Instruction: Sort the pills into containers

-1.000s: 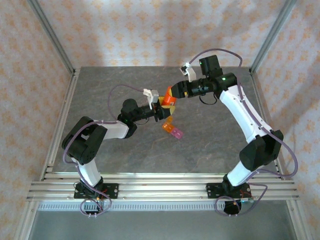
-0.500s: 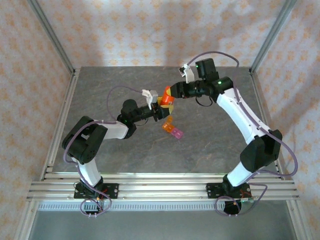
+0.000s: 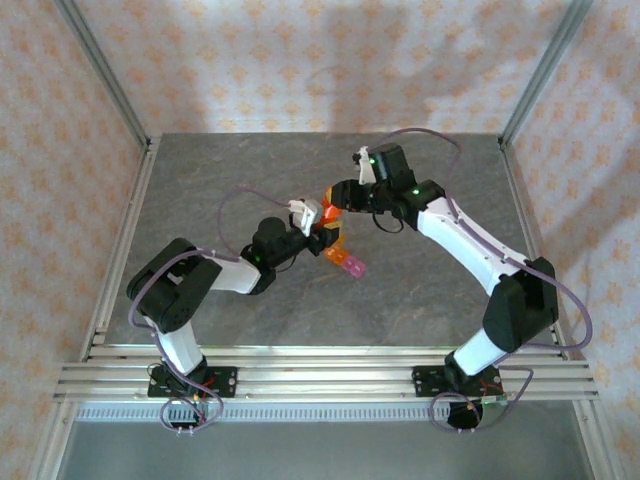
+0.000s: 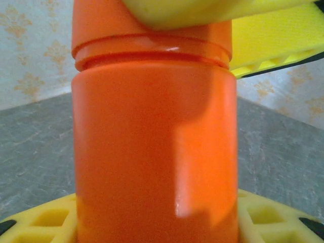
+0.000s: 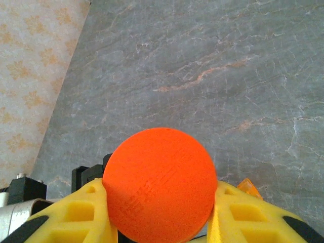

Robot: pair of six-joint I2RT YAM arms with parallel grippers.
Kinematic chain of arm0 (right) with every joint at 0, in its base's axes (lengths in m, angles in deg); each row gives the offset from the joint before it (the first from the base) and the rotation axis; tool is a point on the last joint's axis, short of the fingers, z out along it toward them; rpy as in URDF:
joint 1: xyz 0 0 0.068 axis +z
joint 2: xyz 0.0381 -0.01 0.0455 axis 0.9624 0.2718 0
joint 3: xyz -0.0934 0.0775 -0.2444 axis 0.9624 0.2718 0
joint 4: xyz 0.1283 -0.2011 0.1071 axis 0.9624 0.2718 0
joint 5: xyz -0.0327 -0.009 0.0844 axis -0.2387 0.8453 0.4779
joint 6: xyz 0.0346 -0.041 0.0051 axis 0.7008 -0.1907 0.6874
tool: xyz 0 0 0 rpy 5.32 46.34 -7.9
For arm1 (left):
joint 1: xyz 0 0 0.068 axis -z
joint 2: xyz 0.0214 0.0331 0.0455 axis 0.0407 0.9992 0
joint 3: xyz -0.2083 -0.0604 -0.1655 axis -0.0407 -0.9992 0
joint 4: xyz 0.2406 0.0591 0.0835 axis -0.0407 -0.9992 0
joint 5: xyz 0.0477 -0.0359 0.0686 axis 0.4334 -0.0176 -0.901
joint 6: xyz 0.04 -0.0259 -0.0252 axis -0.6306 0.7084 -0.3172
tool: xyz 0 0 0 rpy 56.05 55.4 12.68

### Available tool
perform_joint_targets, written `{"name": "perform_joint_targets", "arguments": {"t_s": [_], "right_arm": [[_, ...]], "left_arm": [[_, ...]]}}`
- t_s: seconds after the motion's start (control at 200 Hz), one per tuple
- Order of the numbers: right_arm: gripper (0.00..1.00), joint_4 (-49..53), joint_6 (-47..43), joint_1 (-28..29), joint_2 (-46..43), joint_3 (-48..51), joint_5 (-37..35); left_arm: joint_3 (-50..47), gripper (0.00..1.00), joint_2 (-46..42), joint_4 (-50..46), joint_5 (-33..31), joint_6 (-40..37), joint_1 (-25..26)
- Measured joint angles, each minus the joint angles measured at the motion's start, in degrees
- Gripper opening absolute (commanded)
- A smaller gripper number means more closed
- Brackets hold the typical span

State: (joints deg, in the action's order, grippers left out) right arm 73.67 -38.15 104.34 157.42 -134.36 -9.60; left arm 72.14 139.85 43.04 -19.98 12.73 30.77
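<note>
The left gripper (image 3: 322,228) is closed tight on the orange bottle (image 4: 154,147). The right gripper (image 3: 338,197) is closed tight on its lid (image 5: 159,182). The small orange and pink boxes (image 3: 344,259) sit on the table (image 3: 430,280), just near of the bottle. If the lid pops off with a jerk, pills may scatter past them.

Glossy plastic bottle (image 4: 152,152), plastic containers (image 3: 347,263), matt tabletop (image 5: 228,61)

I see the orange container (image 3: 332,252) and the pink container (image 3: 352,266) lying side by side near the middle of the table (image 3: 420,290). Both are tiny, boxy and translucent. They seem to touch, the orange one up-left of the pink in my top view.
</note>
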Motion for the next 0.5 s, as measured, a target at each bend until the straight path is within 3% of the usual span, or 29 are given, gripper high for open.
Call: {"name": "perform_joint_targets", "arguments": {"t_s": [0.5], "right_arm": [[0.49,2.6,0.1,0.6,0.4,-3.4,-0.8]], "left_arm": [[0.0,0.00,-0.5,1.8,-2.1,-1.3,0.4]]}}
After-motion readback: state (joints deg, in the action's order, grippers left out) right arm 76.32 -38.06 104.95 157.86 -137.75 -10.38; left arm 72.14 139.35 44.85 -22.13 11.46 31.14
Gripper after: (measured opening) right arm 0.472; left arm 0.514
